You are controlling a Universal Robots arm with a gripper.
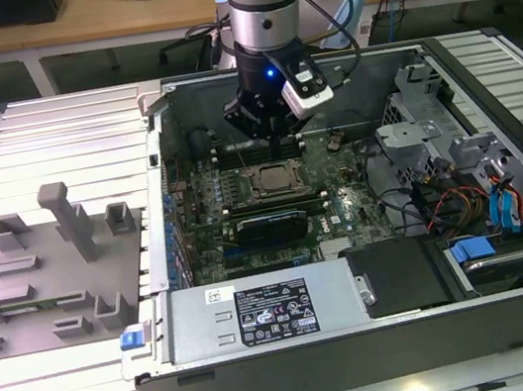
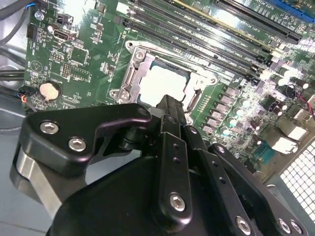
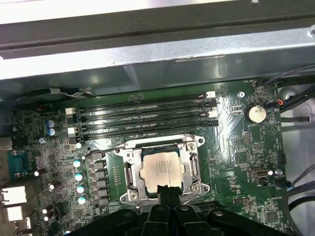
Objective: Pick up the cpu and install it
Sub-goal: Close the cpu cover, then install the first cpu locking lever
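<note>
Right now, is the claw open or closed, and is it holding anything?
Claw: closed, holding nothing; its tip is at the edge of the cpu, which lies in the socket.

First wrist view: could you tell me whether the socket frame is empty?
No, the cpu lies flat inside the socket frame.
</note>
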